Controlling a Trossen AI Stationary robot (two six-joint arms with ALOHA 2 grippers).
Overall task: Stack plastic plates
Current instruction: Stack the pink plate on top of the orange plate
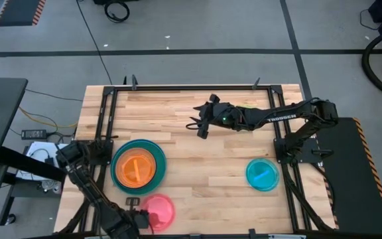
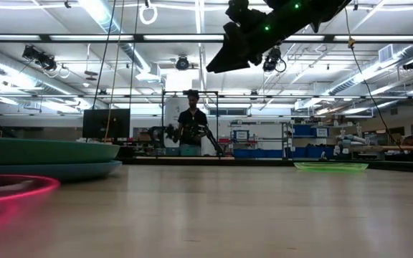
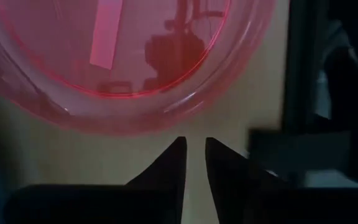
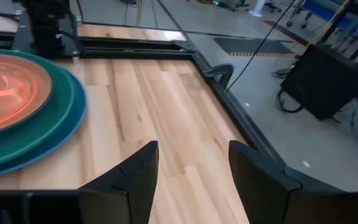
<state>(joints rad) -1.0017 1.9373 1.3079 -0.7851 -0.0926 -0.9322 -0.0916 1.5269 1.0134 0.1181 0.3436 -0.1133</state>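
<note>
Left gripper (image 3: 194,152): low at the table's near-left edge, fingers almost closed with only a narrow slit between the tips, nothing between them. Tips sit just beside the rim of the pink plate (image 3: 123,62), apart from it.

Right gripper (image 4: 191,168): held high over the middle of the table (image 1: 197,166), fingers half open, empty. The green plate lies partly under it.

Risks, as I judge them:
- With the slit this narrow, the left fingers cannot straddle the pink rim. Advancing as they are would push the plate along the wood instead of gripping it.
- The pink plate lies close to the table's near edge, so a push could slide it off.
- The rim is thin, translucent and shallow; a pinch may slip and drop the plate short of the stack.
- The stack stands close beside the left arm, so a careless lift could knock it.

Count, high view:
- Stack at left: blue plate (image 4: 73,124) at the bottom, teal plate (image 1: 152,154) on it, orange plate (image 1: 135,168) on top. Three visible; any others between them are hidden.
- Pink plate: one, loose, just in front of the stack.
- Cyan plate (image 1: 262,174): one, loose, at right, well apart from the stack.
- Green plate (image 2: 330,166): one, partly hidden under the right gripper, far side.

Six plates counted.
</note>
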